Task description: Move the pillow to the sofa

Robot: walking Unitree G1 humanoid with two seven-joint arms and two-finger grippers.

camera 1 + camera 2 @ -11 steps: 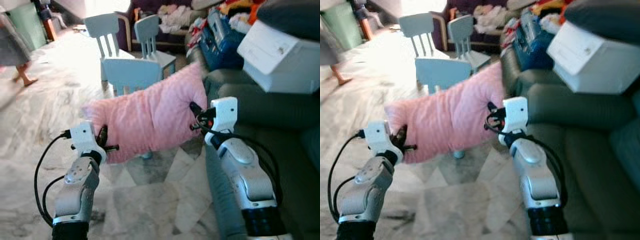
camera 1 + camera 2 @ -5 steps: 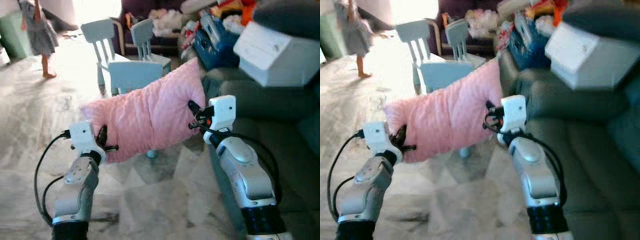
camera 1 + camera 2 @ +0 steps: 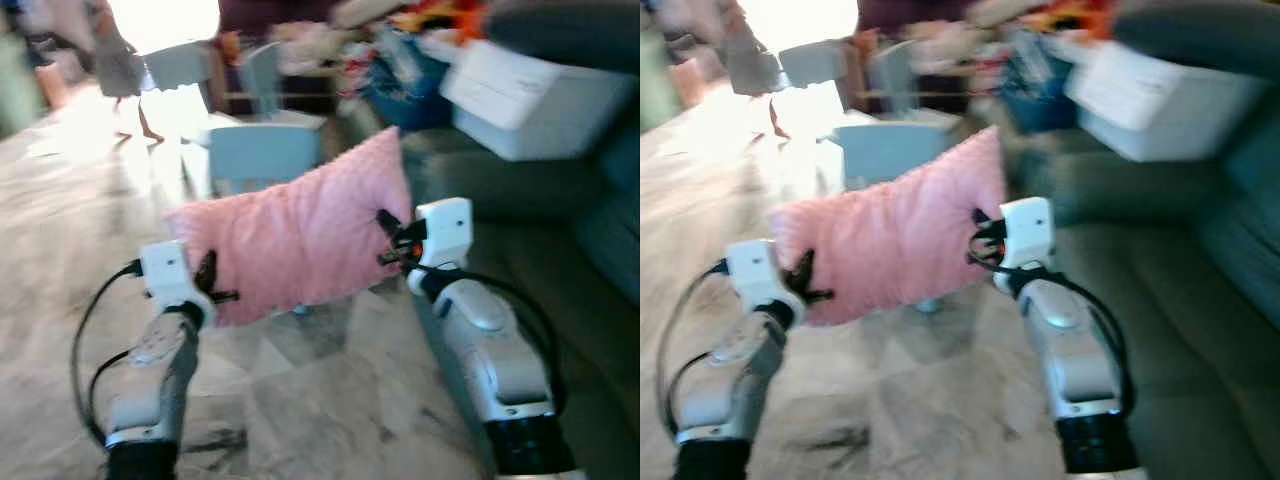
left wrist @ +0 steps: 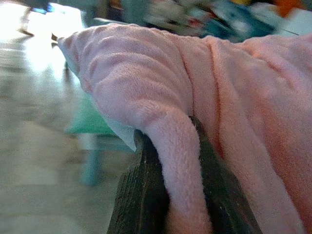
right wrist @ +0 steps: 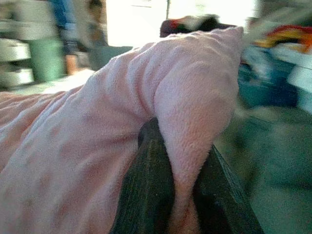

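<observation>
The sofa [image 3: 590, 250], dark green, runs along the robot's right side, with a white box [image 3: 535, 85] and a heap of bright clutter piled on its far end. The pale marble floor [image 3: 300, 400] spreads below and to the left, blurred. Beyond stand small light-blue chairs [image 3: 262, 150], and a person [image 3: 118, 70] is far off near the bright doorway. The pink pillow [image 3: 295, 235] hangs in the air between the two arms, over the floor and just beside the sofa's edge, its right end raised higher than its left. The left gripper [image 3: 207, 285] has its fingers [image 4: 141, 195] clamped on a fold at the pillow's lower left corner. The right gripper [image 3: 388, 240] has its fingers [image 5: 151, 190] pinched on the pillow's right edge.
</observation>
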